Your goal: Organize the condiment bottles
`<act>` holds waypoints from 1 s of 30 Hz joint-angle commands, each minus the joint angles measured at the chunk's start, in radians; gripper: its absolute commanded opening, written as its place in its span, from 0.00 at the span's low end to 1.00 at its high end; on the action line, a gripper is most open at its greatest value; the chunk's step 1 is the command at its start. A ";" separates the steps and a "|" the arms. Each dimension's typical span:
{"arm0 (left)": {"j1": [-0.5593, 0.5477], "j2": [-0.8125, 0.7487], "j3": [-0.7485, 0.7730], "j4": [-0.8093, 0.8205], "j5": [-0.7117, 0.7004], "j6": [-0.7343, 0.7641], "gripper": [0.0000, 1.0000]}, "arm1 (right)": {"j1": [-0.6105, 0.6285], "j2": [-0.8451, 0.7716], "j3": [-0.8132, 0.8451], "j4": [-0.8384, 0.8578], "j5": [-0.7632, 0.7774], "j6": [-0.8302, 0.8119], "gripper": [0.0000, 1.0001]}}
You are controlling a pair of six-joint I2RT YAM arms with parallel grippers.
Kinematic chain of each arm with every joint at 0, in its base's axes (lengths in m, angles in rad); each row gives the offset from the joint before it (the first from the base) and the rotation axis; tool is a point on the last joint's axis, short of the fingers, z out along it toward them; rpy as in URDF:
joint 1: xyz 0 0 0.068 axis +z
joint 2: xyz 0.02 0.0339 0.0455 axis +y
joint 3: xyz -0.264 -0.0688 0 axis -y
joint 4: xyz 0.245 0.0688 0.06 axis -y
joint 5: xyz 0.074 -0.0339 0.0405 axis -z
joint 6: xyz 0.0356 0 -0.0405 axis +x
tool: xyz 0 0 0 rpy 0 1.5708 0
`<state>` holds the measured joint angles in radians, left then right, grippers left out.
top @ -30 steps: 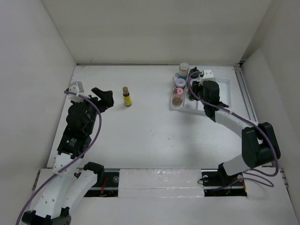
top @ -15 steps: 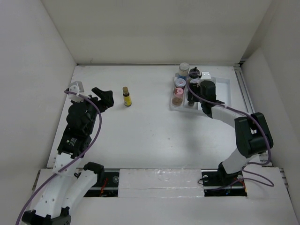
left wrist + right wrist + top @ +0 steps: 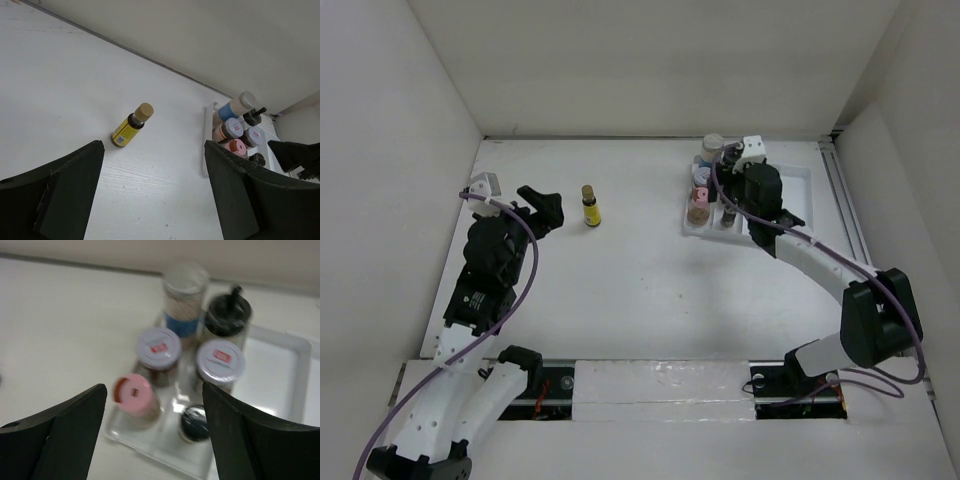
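While both arms reach over the table [image 3: 640, 290] in the top view, we see the left gripper [image 3: 542, 207] spread wide and holding nothing, its tips just left of the yellow bottle [image 3: 590, 206] without touching it. That bottle stands alone, well apart from the tray [image 3: 800, 188] at the far right. The right gripper [image 3: 758, 195] hangs above the tray and hides part of it; from here we cannot tell how its jaws stand. Along the tray's left edge we make out 3 bottles in a row: the blue-banded jar [image 3: 711, 150] farthest, a silver-lidded jar [image 3: 701, 176] next, the pink shaker [image 3: 700, 200] nearest.

From the left wrist, the 2 fingers [image 3: 70, 195] stand far apart, and the yellow bottle shows between and beyond them, tan-capped.

From the right wrist, blurred, the fingers [image 3: 60, 435] are spread with nothing pinched. Below them 6 bottles fill the tray's two left compartments in 3 pairs: the blue-banded jar and a black-spouted bottle [image 3: 227, 315] farthest, the silver-lidded jar and a second silver-lidded jar [image 3: 219, 362] in the middle, the pink shaker and a small black-capped bottle [image 3: 194, 425] nearest
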<state>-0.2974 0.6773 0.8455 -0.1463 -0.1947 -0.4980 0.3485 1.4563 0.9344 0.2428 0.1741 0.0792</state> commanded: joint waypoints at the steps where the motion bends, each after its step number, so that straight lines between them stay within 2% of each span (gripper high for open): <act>1: -0.002 -0.013 0.017 0.042 -0.006 0.012 0.78 | 0.090 -0.004 0.086 0.100 -0.125 -0.076 0.82; 2: -0.002 -0.013 0.017 0.042 -0.006 0.012 0.78 | 0.139 0.022 0.099 0.122 -0.206 -0.076 0.80; 3: -0.002 -0.013 0.017 0.042 -0.006 0.012 0.78 | 0.164 0.054 0.142 0.133 -0.244 -0.088 0.73; 7: -0.002 -0.022 0.017 0.042 -0.006 0.012 0.78 | 0.271 0.234 0.275 0.144 -0.353 -0.088 0.36; 8: -0.002 -0.022 0.017 0.042 -0.006 0.012 0.78 | 0.289 0.299 0.302 0.153 -0.366 -0.088 0.36; 9: -0.002 -0.022 0.017 0.042 -0.006 0.012 0.78 | 0.306 0.332 0.328 0.153 -0.401 -0.097 0.38; 10: -0.002 -0.031 0.017 0.042 -0.006 0.012 0.75 | 0.332 0.363 0.383 0.153 -0.421 -0.098 0.51; 14: -0.002 -0.041 0.007 0.053 0.014 0.021 0.68 | 0.365 0.505 0.528 0.122 -0.522 -0.108 0.87; 15: -0.002 -0.041 0.007 0.053 0.014 0.021 0.63 | 0.377 0.556 0.558 0.110 -0.535 -0.108 0.90; 17: -0.002 -0.041 0.007 0.053 0.024 0.021 0.62 | 0.391 0.604 0.630 0.096 -0.547 -0.121 0.95; 20: -0.002 -0.041 0.007 0.053 0.034 0.021 0.62 | 0.403 0.714 0.725 0.073 -0.561 -0.130 0.96; 26: -0.002 -0.041 0.007 0.053 0.034 0.021 0.65 | 0.423 0.808 0.840 0.073 -0.490 -0.139 0.96; 30: -0.002 -0.041 0.007 0.053 0.043 0.021 0.65 | 0.423 0.861 0.914 0.073 -0.479 -0.139 0.84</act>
<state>-0.2974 0.6445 0.8455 -0.1455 -0.1684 -0.4900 0.7609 2.2997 1.7779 0.2893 -0.3153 -0.0505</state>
